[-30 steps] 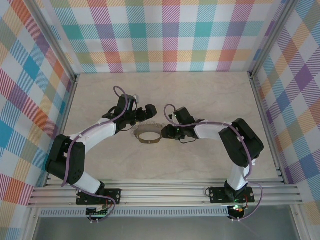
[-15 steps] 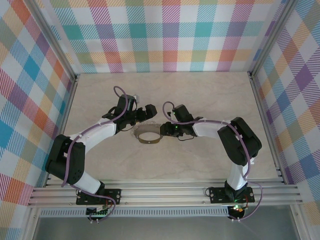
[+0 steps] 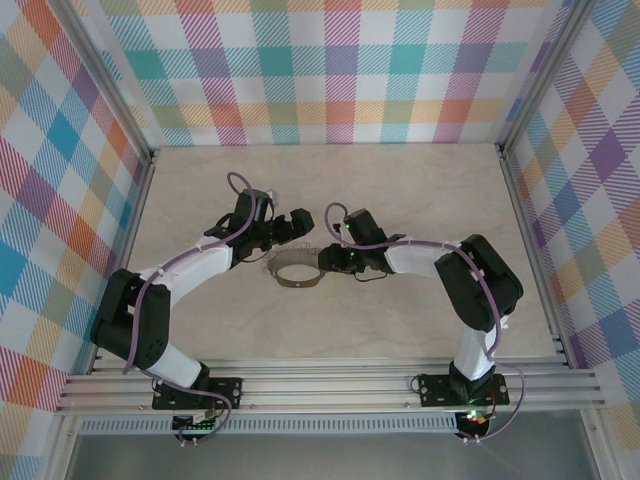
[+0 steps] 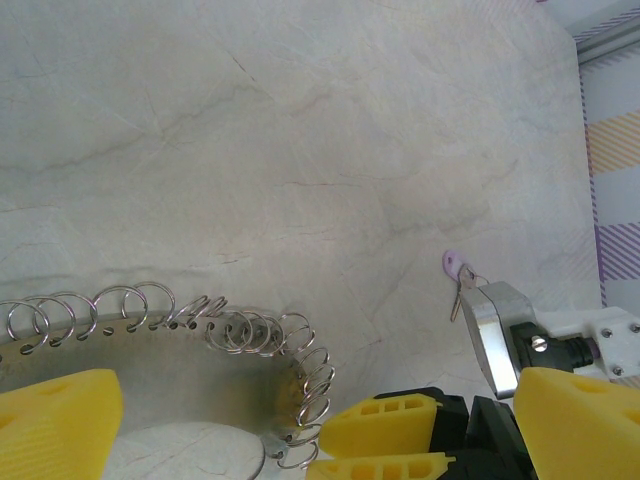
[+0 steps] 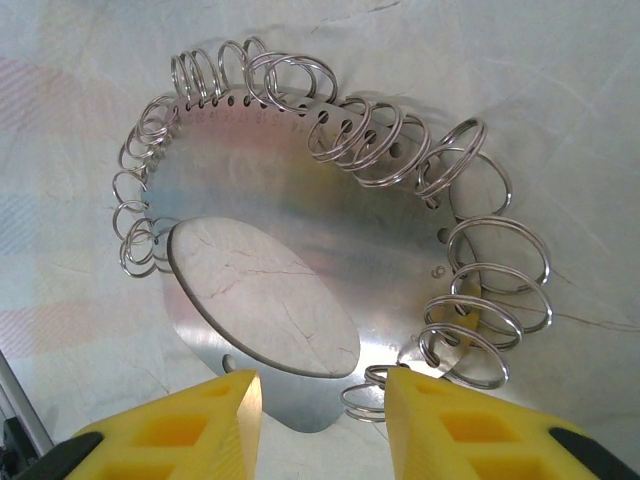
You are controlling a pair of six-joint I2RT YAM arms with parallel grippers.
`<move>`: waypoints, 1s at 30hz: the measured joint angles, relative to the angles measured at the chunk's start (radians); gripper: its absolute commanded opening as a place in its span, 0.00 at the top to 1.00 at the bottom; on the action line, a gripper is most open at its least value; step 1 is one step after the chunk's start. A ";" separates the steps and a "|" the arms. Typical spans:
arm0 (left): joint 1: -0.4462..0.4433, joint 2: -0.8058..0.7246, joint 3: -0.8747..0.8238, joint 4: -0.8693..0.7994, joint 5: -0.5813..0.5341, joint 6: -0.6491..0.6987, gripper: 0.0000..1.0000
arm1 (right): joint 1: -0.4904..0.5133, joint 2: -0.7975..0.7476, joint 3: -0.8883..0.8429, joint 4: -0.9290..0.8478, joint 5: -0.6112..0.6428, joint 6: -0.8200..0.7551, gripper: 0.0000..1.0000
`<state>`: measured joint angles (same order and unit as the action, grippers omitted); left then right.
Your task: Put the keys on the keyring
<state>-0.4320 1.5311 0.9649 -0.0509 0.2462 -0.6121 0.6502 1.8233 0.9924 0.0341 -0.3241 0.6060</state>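
right gripper (image 3: 326, 262) is sitting further left than a second back, jaws half-spread astride the keyring (image 5: 300, 200) lip, presumably bracing it; grip unclear. left gripper (image 3: 295, 225) is hovering fully released; key (image 4: 457, 283) is lying unthreaded on table (image 4: 300, 120).

robot lab cell, plaid walls (image 3: 340, 70), aluminium rails (image 3: 330, 385)

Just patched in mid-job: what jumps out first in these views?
The keyring, a shiny plate fringed with wire split rings, lies at the centre of the table, where both arms meet. The right gripper straddles its near edge with yellow fingers. A tiny lilac-headed key sits apart from the ring.
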 measured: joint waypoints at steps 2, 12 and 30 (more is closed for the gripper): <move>0.000 0.000 0.000 0.000 0.000 0.000 0.00 | 0.003 0.000 0.000 0.003 -0.003 0.007 0.62; 0.000 0.000 0.000 0.000 0.000 0.000 0.00 | 0.019 0.000 -0.012 0.020 -0.014 0.011 0.63; 0.000 0.000 0.001 -0.038 0.026 0.046 0.00 | 0.024 -0.021 -0.018 0.008 0.019 -0.002 0.59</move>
<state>-0.4320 1.5311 0.9657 -0.0887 0.2722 -0.5659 0.6739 1.8023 0.9749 0.0422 -0.3046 0.6044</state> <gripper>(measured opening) 0.997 0.399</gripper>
